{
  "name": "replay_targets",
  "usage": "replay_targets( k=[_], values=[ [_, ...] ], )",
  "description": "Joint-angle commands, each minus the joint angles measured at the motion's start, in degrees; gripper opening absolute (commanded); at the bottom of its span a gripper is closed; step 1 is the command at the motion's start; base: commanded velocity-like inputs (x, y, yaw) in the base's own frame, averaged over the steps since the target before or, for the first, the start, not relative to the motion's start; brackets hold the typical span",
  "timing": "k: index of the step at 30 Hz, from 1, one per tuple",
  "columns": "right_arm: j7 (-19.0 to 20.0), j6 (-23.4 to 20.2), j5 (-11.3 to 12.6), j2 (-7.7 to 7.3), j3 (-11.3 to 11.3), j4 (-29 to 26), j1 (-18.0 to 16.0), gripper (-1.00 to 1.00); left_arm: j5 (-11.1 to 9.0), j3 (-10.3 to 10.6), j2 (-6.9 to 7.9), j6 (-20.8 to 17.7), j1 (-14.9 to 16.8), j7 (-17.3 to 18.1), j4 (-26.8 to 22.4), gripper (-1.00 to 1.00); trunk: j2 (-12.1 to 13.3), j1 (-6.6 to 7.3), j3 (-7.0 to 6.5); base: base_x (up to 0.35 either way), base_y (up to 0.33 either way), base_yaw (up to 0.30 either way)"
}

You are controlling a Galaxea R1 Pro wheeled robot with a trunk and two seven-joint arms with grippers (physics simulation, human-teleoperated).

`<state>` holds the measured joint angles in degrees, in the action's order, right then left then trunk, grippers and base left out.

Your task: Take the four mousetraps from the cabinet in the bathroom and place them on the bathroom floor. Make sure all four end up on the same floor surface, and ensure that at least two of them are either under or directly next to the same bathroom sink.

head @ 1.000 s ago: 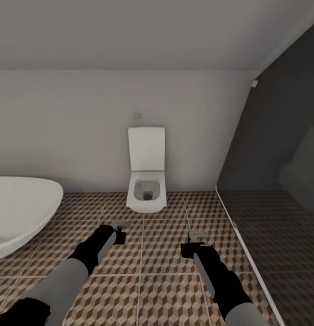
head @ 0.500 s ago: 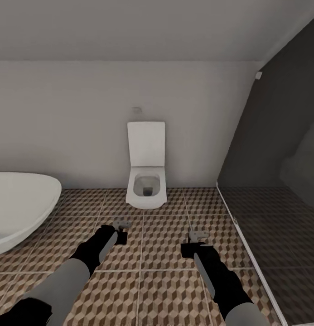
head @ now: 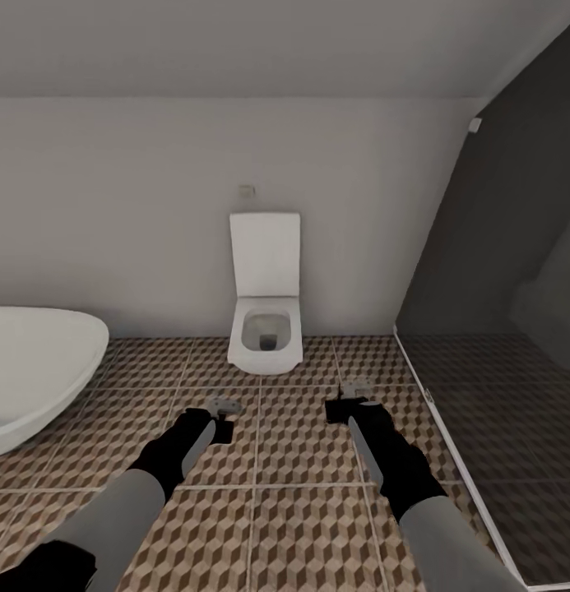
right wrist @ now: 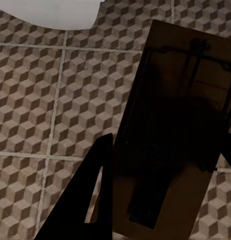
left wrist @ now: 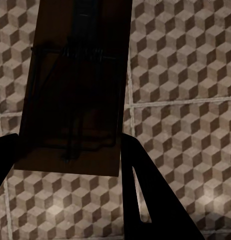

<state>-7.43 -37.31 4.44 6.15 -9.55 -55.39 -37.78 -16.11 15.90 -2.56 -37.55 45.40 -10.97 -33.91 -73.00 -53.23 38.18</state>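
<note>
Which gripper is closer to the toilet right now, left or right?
Right, though not by much. The right gripper sits just off the toilet bowl's front corner, holding a mousetrap. The left gripper hangs lower in the head view, farther from the bowl.

2 dark wooden mousetraps (left wrist: 75, 95) (right wrist: 175, 130) (wire-framed), each clamped between jaws, above cube-patterned bathroom floor (head: 301, 460)

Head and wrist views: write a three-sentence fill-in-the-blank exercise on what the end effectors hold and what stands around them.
1. Each end effector, left and right, holds a ____.
2. Against the far wall stands a white ____ with its lid up.
3. The white bathtub lies on the robot's ____ side.

Missing words: mousetrap; toilet; left
</note>
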Motion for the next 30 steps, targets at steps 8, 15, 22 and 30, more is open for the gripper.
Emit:
replay_targets(
  k=[8,15,22,30],
  values=[
    [5.22,2.15,0.71,0.43,-0.18,13.42,-8.26,-1.0,-0.5,0.09,-0.05,-0.24,0.03,-0.46,-1.12,-1.0,-3.26,-1.76,1.5,0.0,0.0,0.0],
    [8.21,2.57,0.49,0.68,-0.2,14.82,-8.61,-1.0,-0.57,0.21,0.1,-0.93,0.03,-0.46,-6.25,-1.0,-3.66,-1.98,1.68,0.0,0.0,0.0],
    [8.38,2.59,0.48,0.7,-0.2,14.94,-8.63,-1.0,0.06,1.32,0.56,-0.93,-0.05,-0.16,-6.43,-1.0,-3.66,-1.98,1.68,0.0,0.0,0.0],
    [8.39,2.59,0.34,0.96,-0.37,15.03,-8.63,-1.0,0.13,1.18,1.92,-0.81,0.34,0.15,2.65,-1.0,-3.66,-1.98,1.68,0.0,0.0,0.0]
  ],
)
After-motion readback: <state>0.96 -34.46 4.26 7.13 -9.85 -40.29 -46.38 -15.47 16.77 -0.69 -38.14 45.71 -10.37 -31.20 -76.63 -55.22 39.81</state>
